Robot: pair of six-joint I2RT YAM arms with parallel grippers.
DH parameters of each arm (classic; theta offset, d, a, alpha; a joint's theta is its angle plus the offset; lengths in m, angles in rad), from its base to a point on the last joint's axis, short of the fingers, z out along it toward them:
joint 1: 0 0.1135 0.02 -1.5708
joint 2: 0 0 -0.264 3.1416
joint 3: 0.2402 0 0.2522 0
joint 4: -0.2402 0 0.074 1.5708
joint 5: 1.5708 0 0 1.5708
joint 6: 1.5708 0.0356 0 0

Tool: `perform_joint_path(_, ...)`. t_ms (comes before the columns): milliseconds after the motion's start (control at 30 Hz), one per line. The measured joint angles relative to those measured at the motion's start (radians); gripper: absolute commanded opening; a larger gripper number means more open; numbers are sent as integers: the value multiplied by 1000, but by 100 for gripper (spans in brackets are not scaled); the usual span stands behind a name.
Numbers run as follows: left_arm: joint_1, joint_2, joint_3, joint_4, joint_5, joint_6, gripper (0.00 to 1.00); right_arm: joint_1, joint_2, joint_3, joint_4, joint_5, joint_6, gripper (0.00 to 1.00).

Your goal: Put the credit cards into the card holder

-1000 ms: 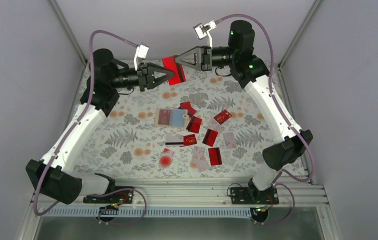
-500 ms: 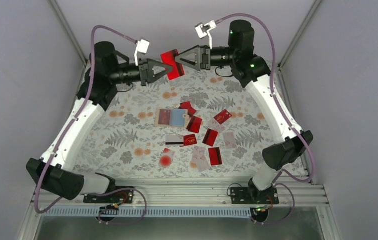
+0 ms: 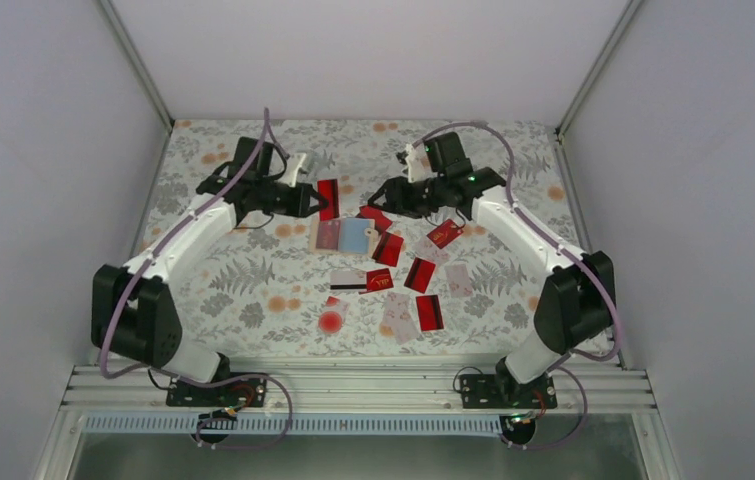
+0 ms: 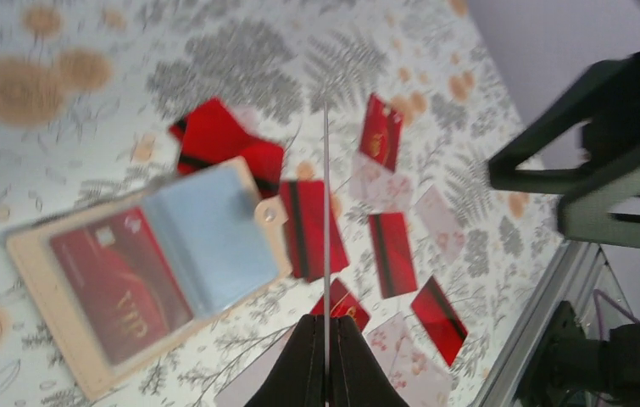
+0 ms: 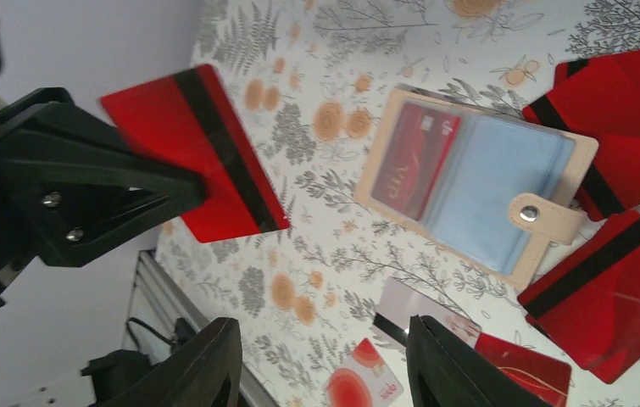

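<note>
Holding one red card point(image 3: 328, 197) with a black stripe, the left end effector point(image 3: 315, 200) is pinched on the long edge away from the stripe. In the left wrist view the card shows edge-on, a thin line rising from the closed fingers point(image 4: 312, 365). The card hangs above the floral surface point(image 3: 218, 285), just beyond the far edge of the card holder point(image 3: 341, 236).

Judgement: the edge grip leaves the striped side and both ends free, so a free end can be fed into a pocket.

The card holder lies opened flat, light blue lining up, with its snap tab on the right arm's side. A red VIP card point(image 5: 409, 161) sits in one pocket.

Right end effector point(image 3: 383, 197): jaws apart with nothing between them, near the holder's far right corner and facing the left one. It is probably placed to steady the holder during insertion, though I cannot confirm this.

The other credit cards point(image 3: 420, 274) lie loose on the near and right sides of the holder. Two red ones are partly under its tab edge.

Progress: early.
</note>
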Motion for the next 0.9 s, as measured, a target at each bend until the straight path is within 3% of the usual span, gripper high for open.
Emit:
perform_joint_path(433, 35, 149, -93, 117, 29, 48, 2, 70, 66, -60, 67, 148, 68, 50)
perform_joint_path(900, 68, 302, -109, 138, 97, 93, 2, 78, 220, -81, 149, 101, 65, 38)
